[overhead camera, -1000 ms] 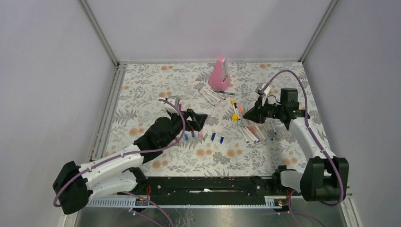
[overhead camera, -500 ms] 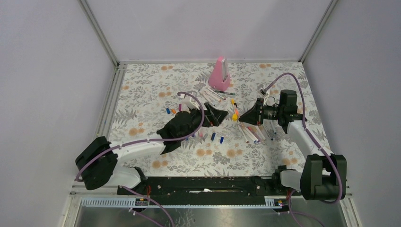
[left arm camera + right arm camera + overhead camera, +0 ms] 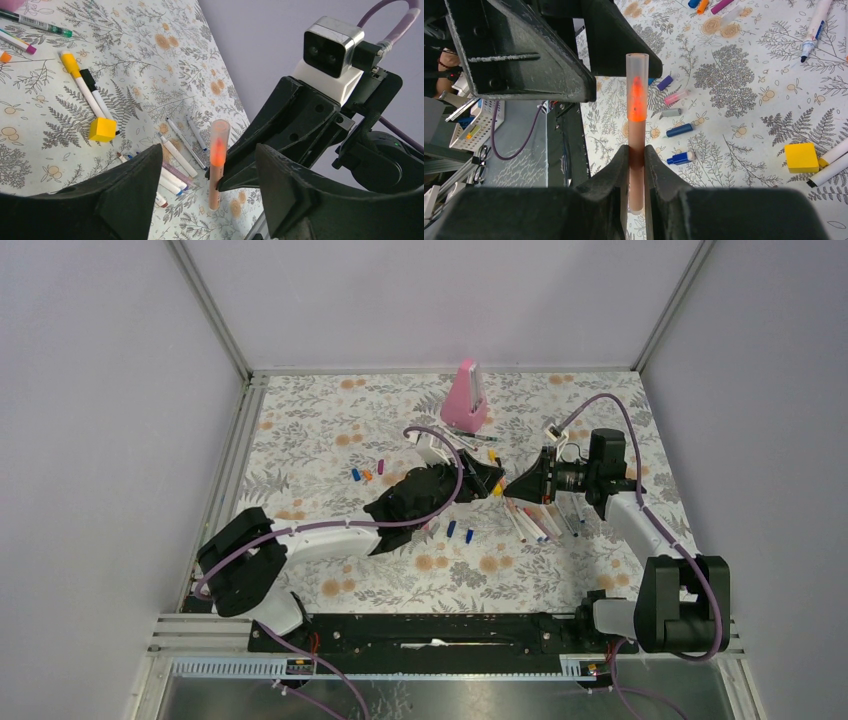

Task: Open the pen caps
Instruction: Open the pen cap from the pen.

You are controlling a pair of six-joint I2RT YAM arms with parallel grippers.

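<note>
**Top view.** The left pincer (image 3: pixel 488 478) and right pincer (image 3: pixel 508 487) meet tip to tip above the middle of the table (image 3: pixel 300 430), just beside a yellow block (image 3: pixel 497 489). Loose pen caps (image 3: pixel 361 475) lie on both sides of the left arm. A row of pens (image 3: pixel 535 522) lies below the right pincer. A pink wedge (image 3: pixel 465 397) stands well apart, near the far edge.

**Left wrist view.** The left pincer stands wide, with one finger (image 3: pixel 125 195) on each side of the clear cap (image 3: pixel 220 132). A gap shows on both sides. The right pincer's black body hides the table behind it.

**Right wrist view.** The right pincer is clamped narrow on the barrel of a held pen (image 3: pixel 636 145). Its clear cap, over an orange tip, points between the left pincer's fingers. Purple, pink, grey and blue caps lie on the table beyond.
</note>
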